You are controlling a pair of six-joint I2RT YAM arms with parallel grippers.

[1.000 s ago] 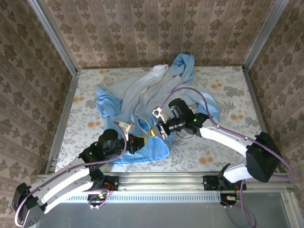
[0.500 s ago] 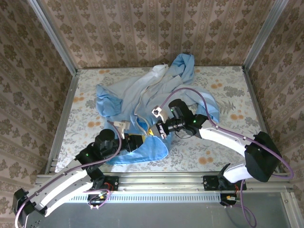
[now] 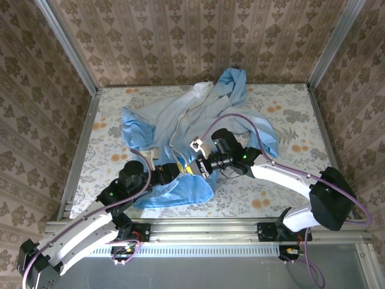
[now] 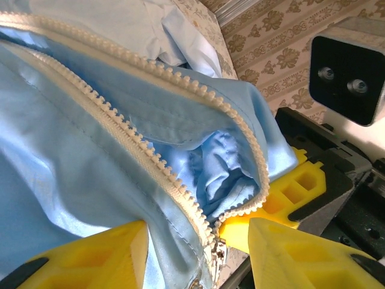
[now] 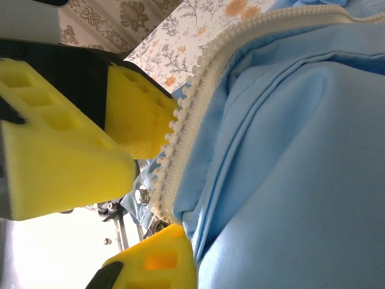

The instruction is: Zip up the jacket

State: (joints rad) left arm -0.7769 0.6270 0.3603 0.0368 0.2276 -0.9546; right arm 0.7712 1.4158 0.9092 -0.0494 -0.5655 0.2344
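Observation:
The light-blue jacket (image 3: 180, 117) lies crumpled across the middle of the table, its near hem folded by the arms. My left gripper (image 3: 174, 173) stands open at that hem. In the left wrist view, its yellow fingers (image 4: 90, 259) flank the two white zipper rows (image 4: 138, 150) and the metal slider (image 4: 210, 262) where they meet. My right gripper (image 3: 201, 167) is shut on the jacket's zipper edge just beyond, and its yellow finger (image 4: 301, 186) shows there. In the right wrist view, the right gripper (image 5: 183, 235) pinches fabric beside the zipper teeth (image 5: 180, 120); blue cloth hides its other finger.
The right arm's purple cable (image 3: 240, 114) arcs over the jacket. The floral tabletop (image 3: 289, 180) is bare to the right and at the left edge. A metal rail (image 3: 204, 230) runs along the near edge. Papered walls and metal posts enclose the other three sides.
My left gripper has opened and moved forward to the zipper's lower end, closer to the right gripper. The right gripper, still shut, has shifted slightly left with the hem.

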